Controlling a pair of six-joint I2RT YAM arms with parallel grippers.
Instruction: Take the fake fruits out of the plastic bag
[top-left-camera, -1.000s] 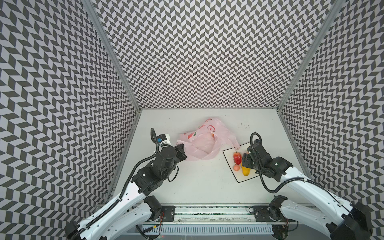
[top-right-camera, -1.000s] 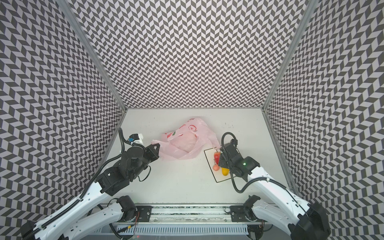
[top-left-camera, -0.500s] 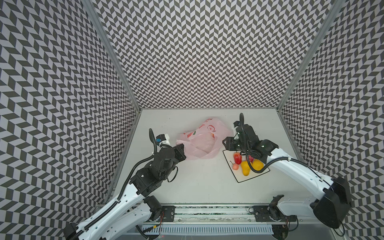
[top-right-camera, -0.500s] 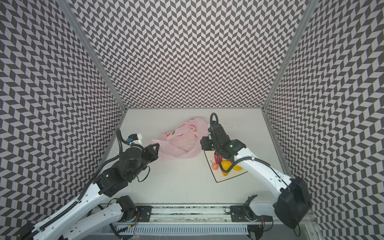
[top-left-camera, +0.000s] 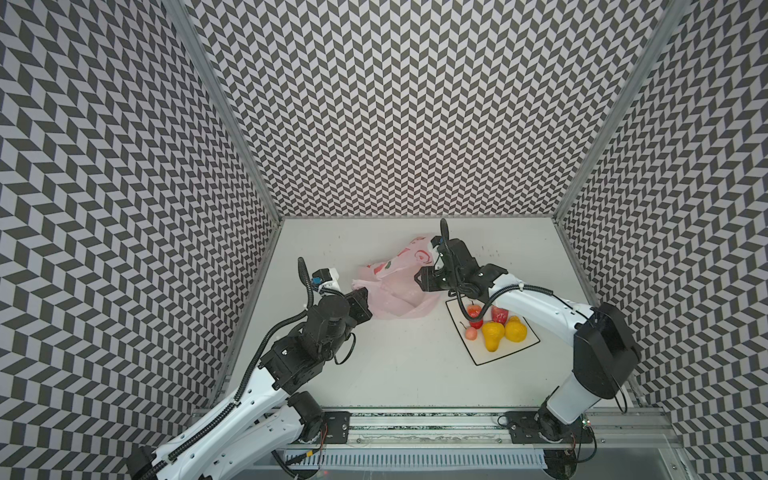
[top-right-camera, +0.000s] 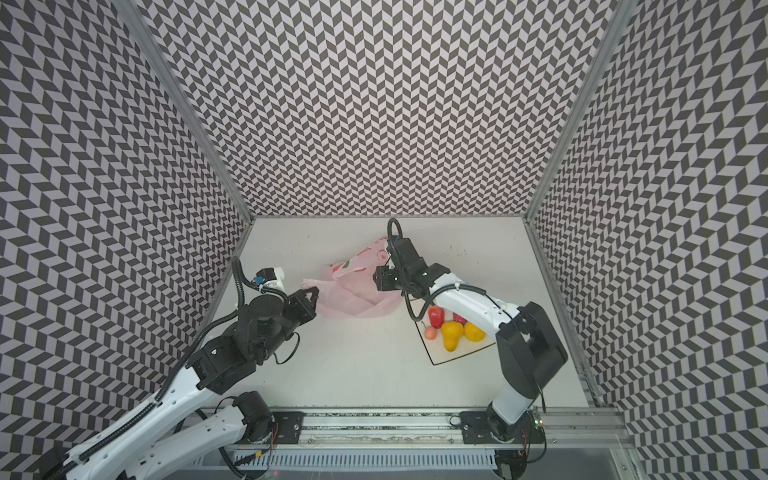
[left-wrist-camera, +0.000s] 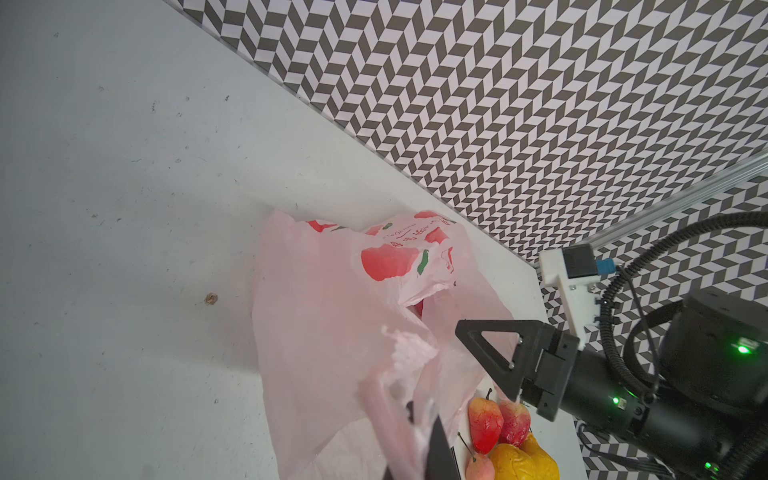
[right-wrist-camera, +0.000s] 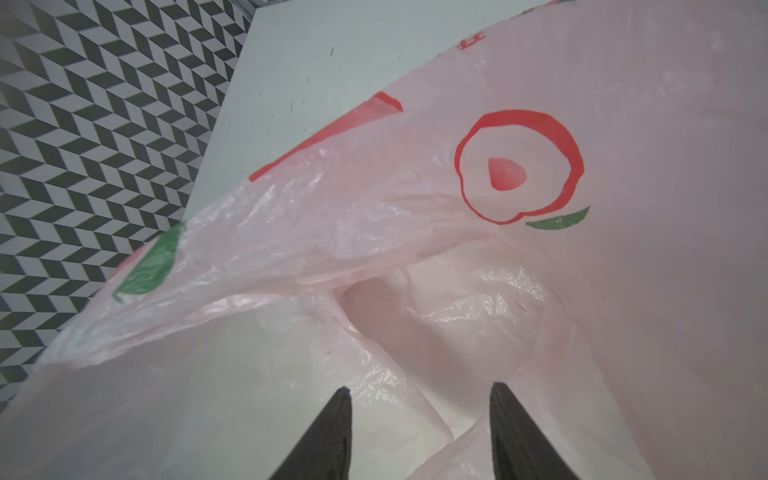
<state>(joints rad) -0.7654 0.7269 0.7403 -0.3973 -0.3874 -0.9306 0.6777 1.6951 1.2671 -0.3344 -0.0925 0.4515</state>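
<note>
The pale-pink plastic bag (top-left-camera: 395, 291) (top-right-camera: 353, 291) lies crumpled mid-table. My left gripper (top-left-camera: 365, 296) (left-wrist-camera: 415, 415) is shut on the plastic bag's handle at its near-left corner. My right gripper (top-left-camera: 423, 283) (right-wrist-camera: 419, 390) hangs open at the bag's right-hand mouth, with only film (right-wrist-camera: 436, 316) ahead of it. The fake fruits lie on a white sheet (top-left-camera: 509, 353): two red ones (top-left-camera: 474, 311) (top-left-camera: 499, 314), two yellow ones (top-left-camera: 492, 334) (top-left-camera: 516, 330) and a small pink cherry (top-left-camera: 471, 333). A red patch (left-wrist-camera: 417, 308) shows inside the bag's opening; fruit or print, I cannot tell.
The black-bordered sheet (top-right-camera: 457, 353) lies right of the bag, partly under my right forearm (top-right-camera: 469, 305). Chevron-patterned walls (top-left-camera: 415, 104) close the table on three sides. An aluminium rail (top-left-camera: 415, 424) runs along the front edge.
My right gripper has swung from above the sheet leftward to the bag's mouth, leaving a second yellow fruit on the sheet. Its jaws have narrowed. The left arm has stayed put.
</note>
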